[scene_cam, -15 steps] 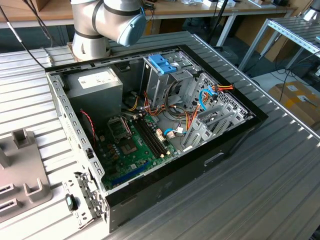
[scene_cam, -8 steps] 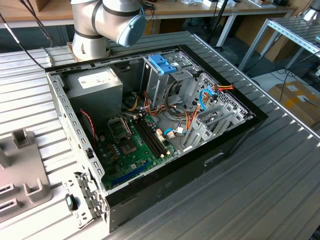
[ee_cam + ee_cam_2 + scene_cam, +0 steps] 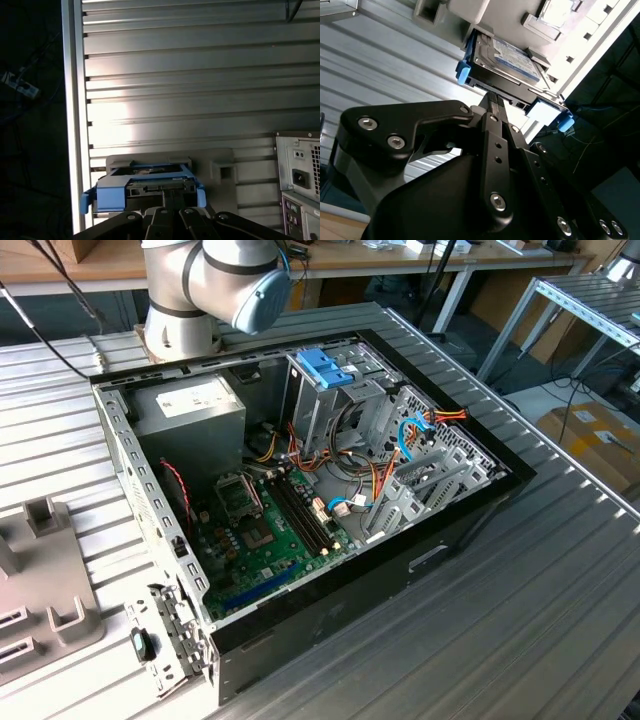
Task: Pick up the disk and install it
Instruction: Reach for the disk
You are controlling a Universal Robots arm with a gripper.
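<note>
Straight ahead, at twelve o'clock from the gripper (image 3: 492, 100), the disk (image 3: 509, 54) stands upright in a blue carrier (image 3: 463, 73) on a grey holder (image 3: 220, 167) on the worktop (image 3: 200, 75). Its long axis seemingly runs away from the gripper, which reaches its near edge; the jaws are shut, holding nothing.

No legible text, number or sign was recorded. The disk (image 3: 487, 56), in the second wrist view, bore a white label (image 3: 517, 56) with a blue band and dark print, too fine to read. The power-supply box (image 3: 185, 425), in the exterior view, carried a white sticker (image 3: 192, 395), print likewise unreadable.
</note>
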